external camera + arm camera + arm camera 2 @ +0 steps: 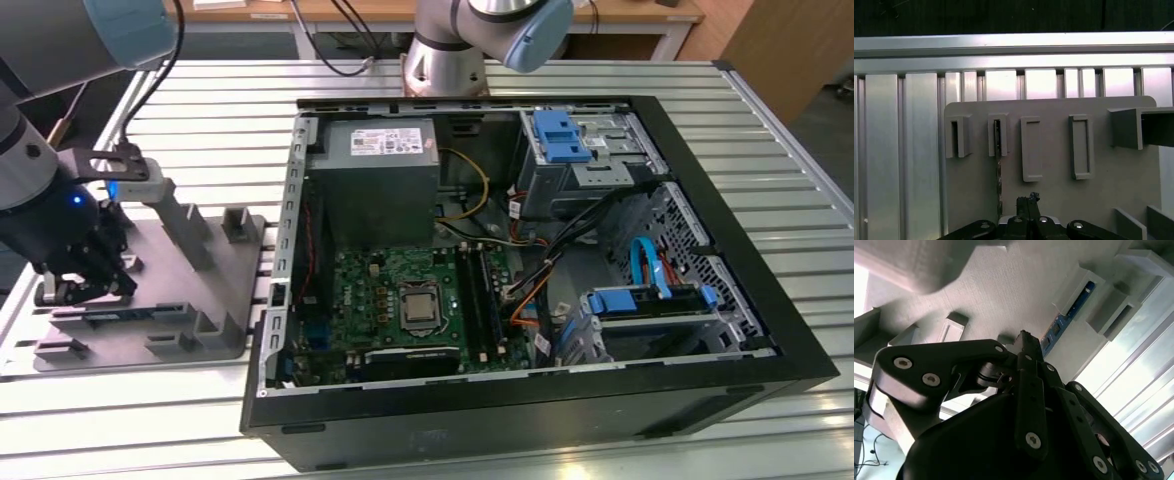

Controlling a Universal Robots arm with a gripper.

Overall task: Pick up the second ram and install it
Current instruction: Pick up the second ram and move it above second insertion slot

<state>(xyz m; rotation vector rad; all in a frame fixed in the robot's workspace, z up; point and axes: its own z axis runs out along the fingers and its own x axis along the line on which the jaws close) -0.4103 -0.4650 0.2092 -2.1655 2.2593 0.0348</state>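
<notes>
The second ram [999,170] stands edge-on as a slim dark strip in a slot of the grey moulded tray [1054,200]. In the second wrist view the ram [1069,315] shows blue and dark, held between two tray posts. My gripper [1027,200] hangs just above the tray, a little to one side of the ram and not touching it. Its fingers [1025,347] are pressed together with nothing between them. In the exterior view the gripper [83,285] is over the tray's [200,290] end at that view's left, well away from the motherboard's memory slots [474,300].
An open black computer case [534,390] lies on the slatted aluminium table [787,450], with power supply [380,175], blue drive cages [561,135] and loose cables [574,240] inside. Tall tray posts [180,215] rise beside my arm. Another arm's base [447,60] stands behind the case.
</notes>
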